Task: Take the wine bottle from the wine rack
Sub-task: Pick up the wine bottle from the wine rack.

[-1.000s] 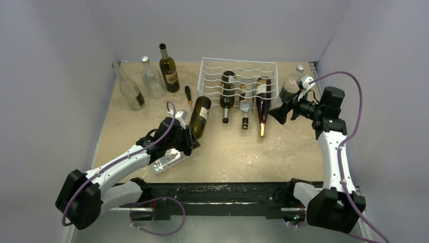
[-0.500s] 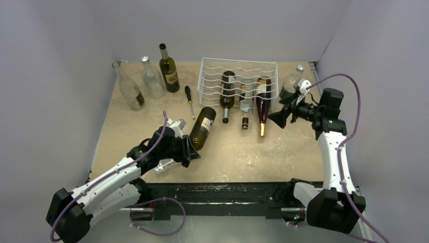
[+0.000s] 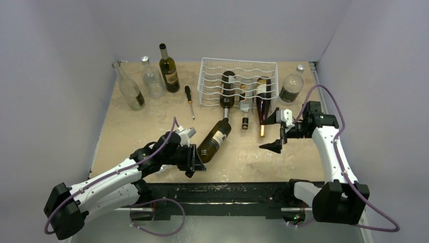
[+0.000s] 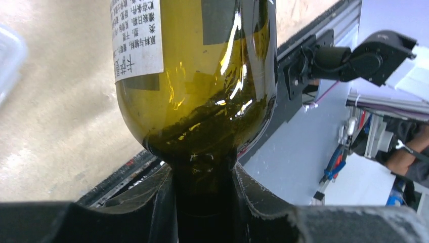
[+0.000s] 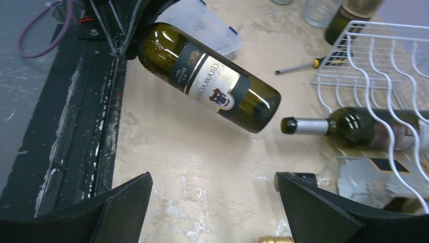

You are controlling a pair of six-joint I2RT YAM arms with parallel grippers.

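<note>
Green glass bottle (image 3: 215, 142) lies clear of the white rack (image 3: 239, 61), tilted over the tabletop (image 3: 152, 116) by the middle of the near edge, base toward the rack. The left gripper (image 3: 195, 161) has its jaws clamped on the neck. The right gripper (image 3: 273, 132) hangs toward the right edge, jaws wide apart.

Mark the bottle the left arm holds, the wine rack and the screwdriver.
held wine bottle (image 3: 217, 139), top view, on its label.
wine rack (image 3: 209, 86), top view, on its bare left wires.
screwdriver (image 3: 187, 93), top view, on its black handle.
</note>
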